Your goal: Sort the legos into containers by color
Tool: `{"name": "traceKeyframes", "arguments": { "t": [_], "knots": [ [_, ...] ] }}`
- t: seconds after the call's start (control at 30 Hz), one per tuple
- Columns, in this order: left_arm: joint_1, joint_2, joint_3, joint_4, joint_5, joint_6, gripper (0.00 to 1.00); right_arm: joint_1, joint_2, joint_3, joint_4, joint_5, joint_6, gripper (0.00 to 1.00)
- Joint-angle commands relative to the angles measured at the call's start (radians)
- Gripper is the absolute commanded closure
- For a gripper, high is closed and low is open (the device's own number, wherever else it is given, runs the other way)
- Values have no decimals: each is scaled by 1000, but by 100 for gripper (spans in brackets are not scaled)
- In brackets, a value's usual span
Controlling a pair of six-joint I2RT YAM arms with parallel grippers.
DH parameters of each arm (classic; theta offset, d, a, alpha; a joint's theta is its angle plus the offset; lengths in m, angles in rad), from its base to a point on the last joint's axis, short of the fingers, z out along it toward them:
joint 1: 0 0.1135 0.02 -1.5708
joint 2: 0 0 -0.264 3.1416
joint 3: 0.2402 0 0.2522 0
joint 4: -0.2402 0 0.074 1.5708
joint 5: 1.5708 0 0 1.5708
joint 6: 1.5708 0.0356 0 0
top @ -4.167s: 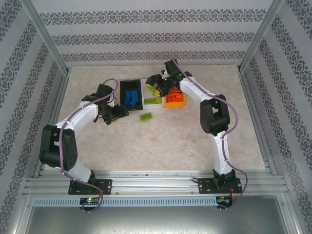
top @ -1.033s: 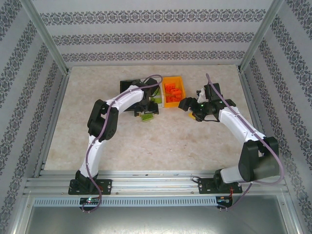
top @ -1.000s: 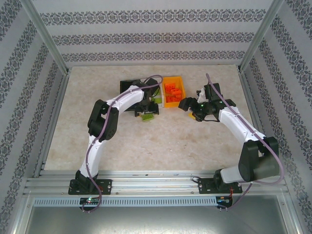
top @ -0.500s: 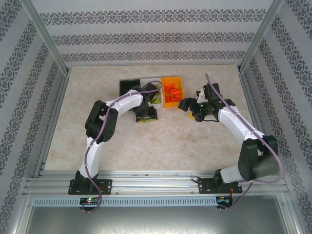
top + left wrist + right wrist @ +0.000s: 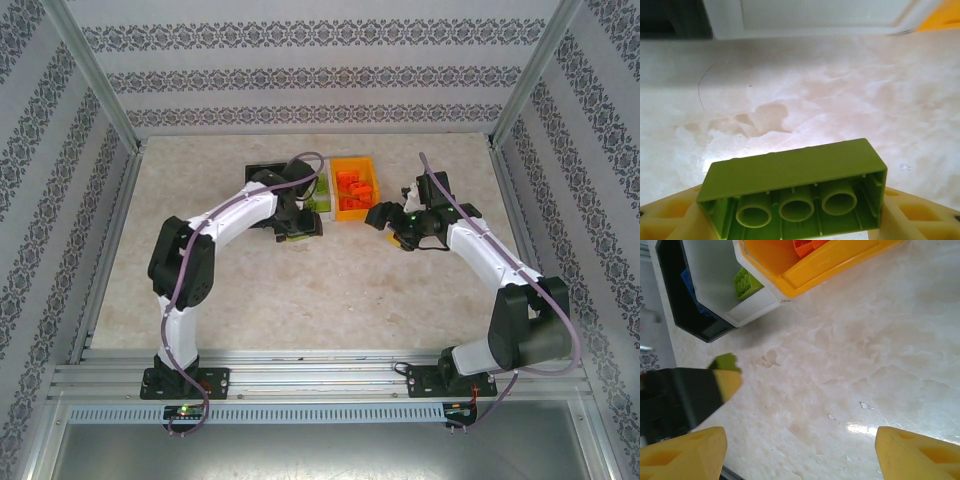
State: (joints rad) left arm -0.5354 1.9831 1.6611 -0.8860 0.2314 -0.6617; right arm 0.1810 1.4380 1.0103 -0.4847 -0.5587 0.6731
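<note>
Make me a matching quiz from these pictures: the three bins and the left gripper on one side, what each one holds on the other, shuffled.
1 black bin
2 white bin
3 orange bin
4 left gripper

A orange-red bricks
B clamped green brick
C blue bricks
D resting green bricks

Pairs: 1-C, 2-D, 3-A, 4-B

Near bench point(image 5: 330, 290) is wide open; left arm point(image 5: 235, 205) crosses in front of black bin point(image 5: 675, 295) and white bin point(image 5: 715, 275), orange bin point(image 5: 356, 212) unobstructed above.
</note>
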Motion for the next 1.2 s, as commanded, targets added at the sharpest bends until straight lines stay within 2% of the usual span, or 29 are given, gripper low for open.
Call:
{"name": "traceKeyframes", "arguments": {
  "t": [0.0,0.27,0.8,1.17],
  "knots": [
    [-5,-31,41,12,-10,25,40,-2,-2,-19,-55,40,-38,21],
    [-3,3,194,-39,-29,73,40,-17,2,-40,-177,85,-131,21],
    [42,268,713,-238,-42,177,39,-14,-44,-125,-256,80,-161,20],
    [84,340,784,-232,-4,166,39,-1,-69,-166,-238,83,-126,20]
  ]
}}
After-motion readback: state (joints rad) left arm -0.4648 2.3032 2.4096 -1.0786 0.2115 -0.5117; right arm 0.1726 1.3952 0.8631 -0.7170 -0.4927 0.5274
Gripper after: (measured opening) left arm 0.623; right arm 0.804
